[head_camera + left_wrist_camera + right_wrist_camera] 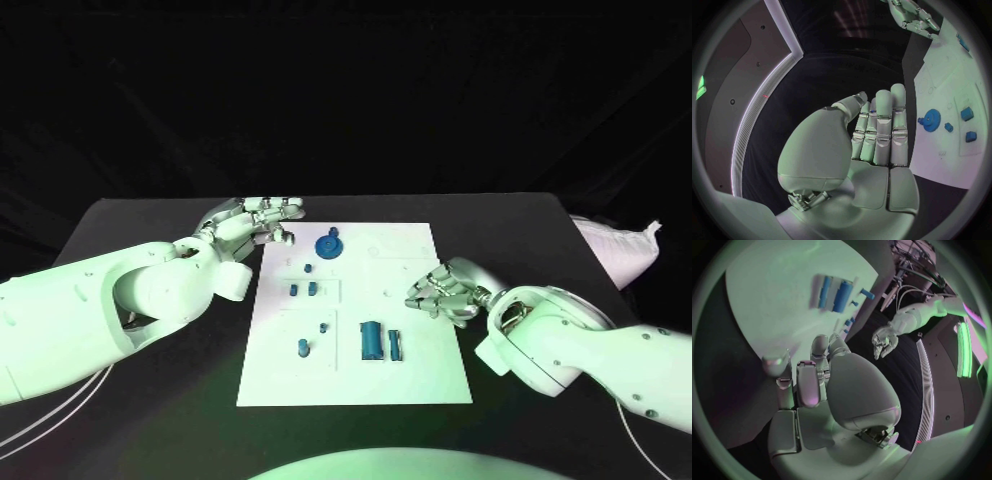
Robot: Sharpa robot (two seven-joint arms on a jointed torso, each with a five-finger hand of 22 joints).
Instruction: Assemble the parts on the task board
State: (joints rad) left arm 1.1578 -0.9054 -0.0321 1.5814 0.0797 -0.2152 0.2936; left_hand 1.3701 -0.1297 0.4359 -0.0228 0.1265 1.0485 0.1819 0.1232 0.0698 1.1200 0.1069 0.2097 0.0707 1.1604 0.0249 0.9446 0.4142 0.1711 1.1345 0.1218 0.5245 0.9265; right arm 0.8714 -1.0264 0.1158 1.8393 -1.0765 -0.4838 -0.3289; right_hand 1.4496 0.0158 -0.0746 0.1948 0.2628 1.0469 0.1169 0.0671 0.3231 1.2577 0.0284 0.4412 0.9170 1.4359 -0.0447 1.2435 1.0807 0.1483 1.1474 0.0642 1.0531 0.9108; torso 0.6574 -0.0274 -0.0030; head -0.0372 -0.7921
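**Both hands empty at the board's edges, parts lying on the plate**

The task board (361, 320) lies in the middle of the black worktop (130, 225). On it sit a blue gear (330, 244) near the far left corner, small blue pieces (300, 290) along the left side, and a long blue cylinder (371, 340) with a slimmer bar (395, 344) beside it toward the near end. The left hand (260, 222) hovers at the far left corner, just beside the gear, fingers (882, 130) straight and together, holding nothing. The right hand (444, 290) sits at the board's right edge, fingers (804, 385) loosely curled, gripping nothing.

Likely risks: a broad hand coming down on such small pieces could knock neighbours aside or shift the plate, and the round cylinder may roll if nudged
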